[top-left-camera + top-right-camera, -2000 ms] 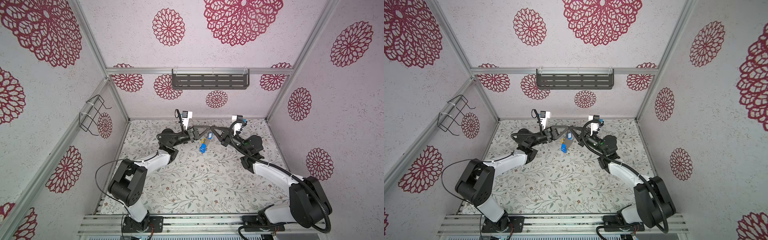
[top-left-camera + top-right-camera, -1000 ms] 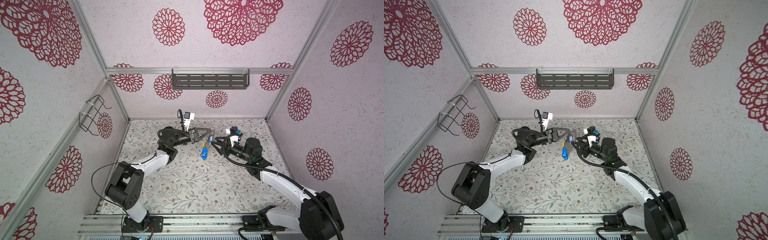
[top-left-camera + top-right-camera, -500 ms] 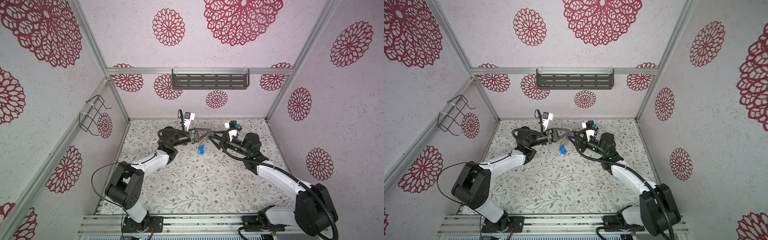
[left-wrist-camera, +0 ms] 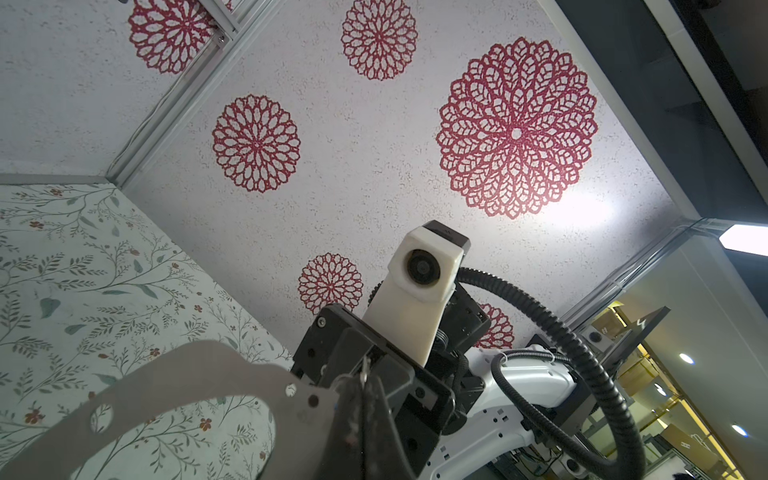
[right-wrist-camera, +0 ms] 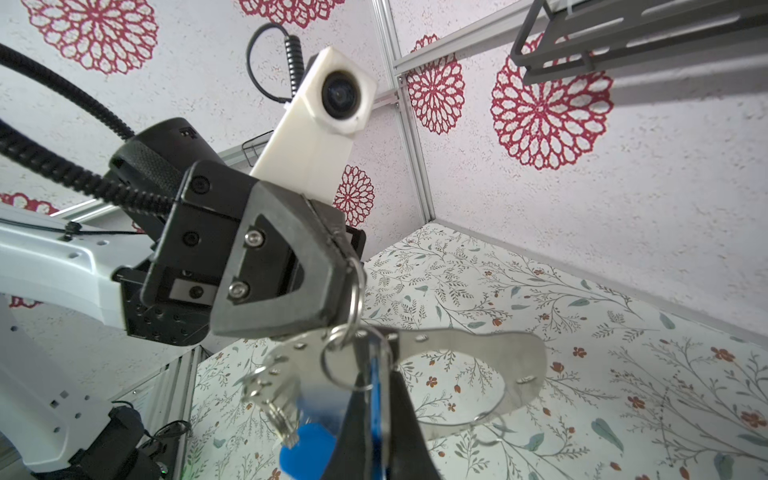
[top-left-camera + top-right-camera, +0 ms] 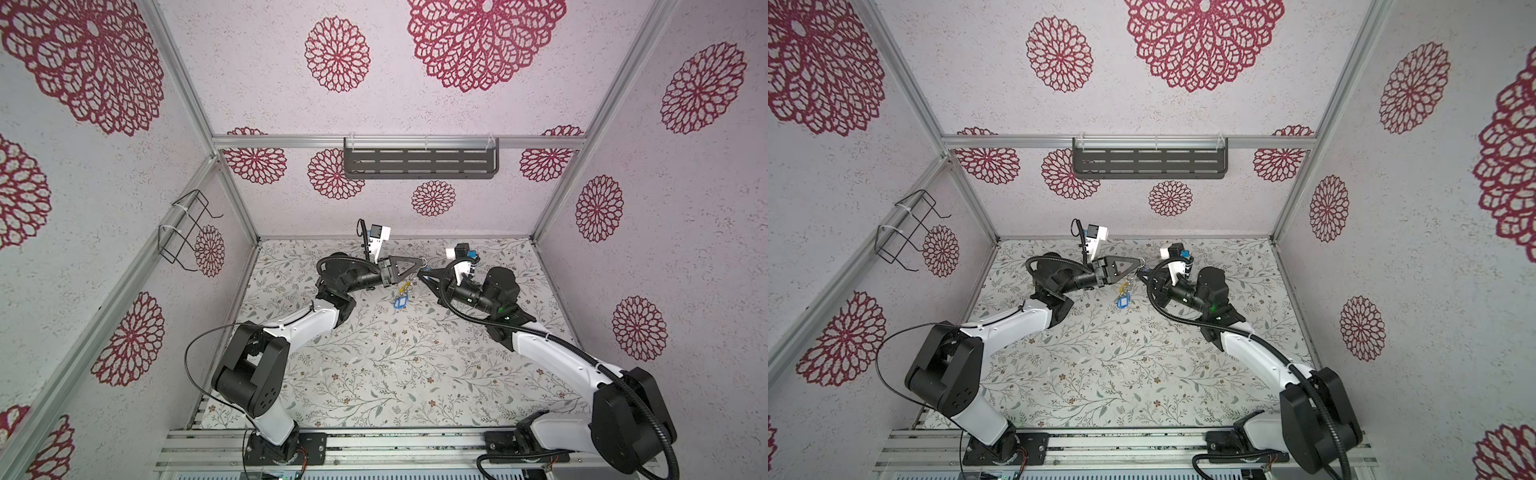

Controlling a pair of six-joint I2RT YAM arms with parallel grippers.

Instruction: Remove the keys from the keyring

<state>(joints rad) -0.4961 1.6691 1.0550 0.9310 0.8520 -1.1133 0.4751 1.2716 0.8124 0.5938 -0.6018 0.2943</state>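
The left gripper (image 5: 345, 282) is clamped on the rim of the keyring (image 5: 498, 345), holding the grey plate in the air over the far middle of the floral table (image 6: 374, 374). In the left wrist view the plate fills the lower part of the frame, and the table shows through its wide hole. The right gripper (image 4: 365, 386) meets the left one almost tip to tip. Its fingers are pressed together on what looks like a blue-tagged key (image 5: 376, 399) hanging from a small split ring (image 5: 323, 358) at the plate's edge, though the fingers partly hide the grip. The other keys (image 5: 272, 399) dangle in a bunch just beside it. In both top views 1 yellow tag (image 6: 405, 286) and the blue tags (image 6: 401, 301) hang below the 2 grippers.
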